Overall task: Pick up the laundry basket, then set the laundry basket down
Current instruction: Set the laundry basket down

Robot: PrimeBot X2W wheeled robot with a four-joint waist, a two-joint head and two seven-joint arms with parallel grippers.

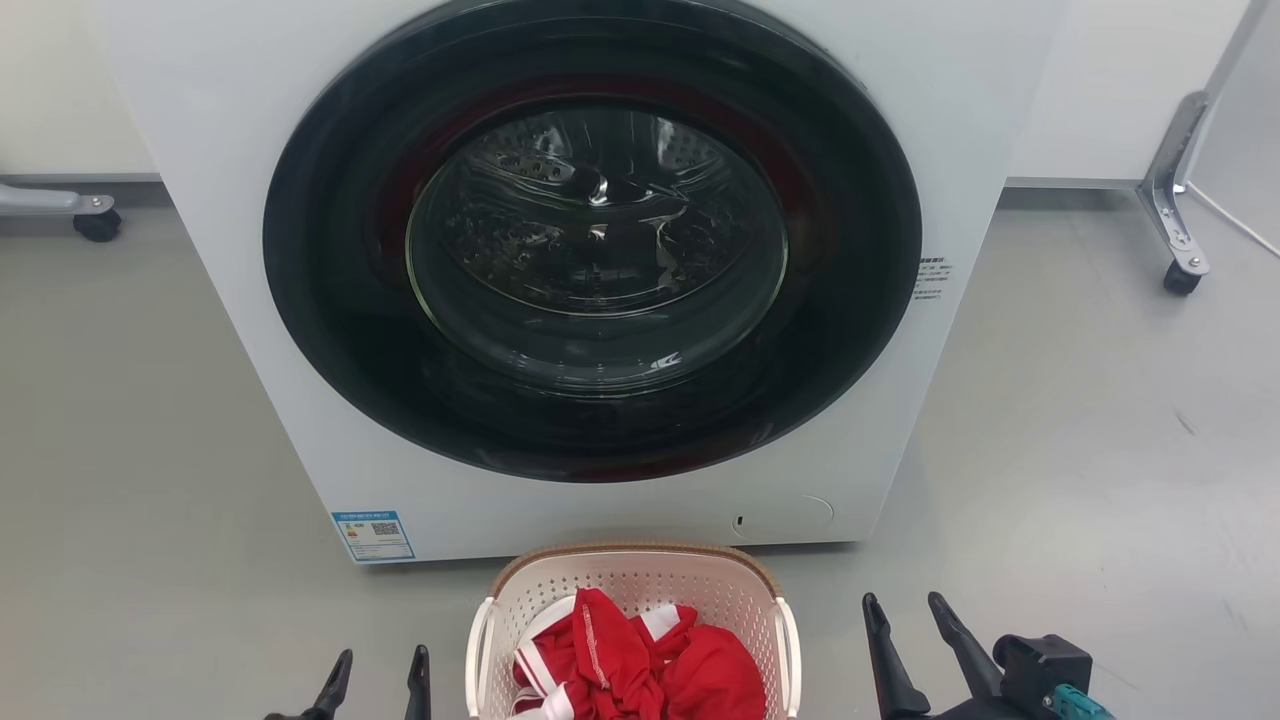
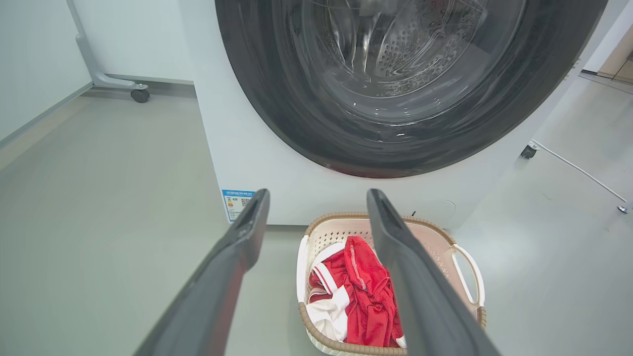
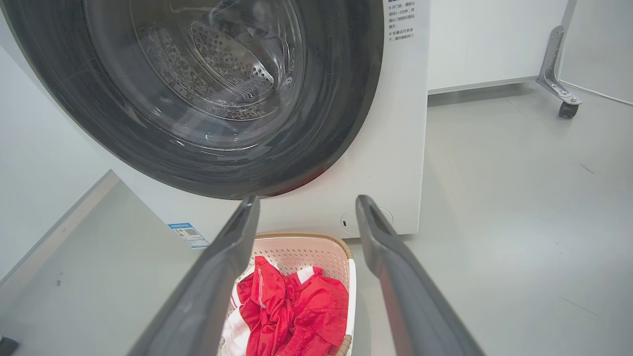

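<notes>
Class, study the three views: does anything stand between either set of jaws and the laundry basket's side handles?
Nothing visible does. Both sets of jaws stand open, one on each side of the laundry basket, with just floor between them and its white handles. The washing machine stands behind the basket.

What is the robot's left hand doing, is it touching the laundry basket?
Apart. The head view shows a strip of bare grey floor between the left hand and the laundry basket. The hand's fingers are open and hold nothing.
</notes>
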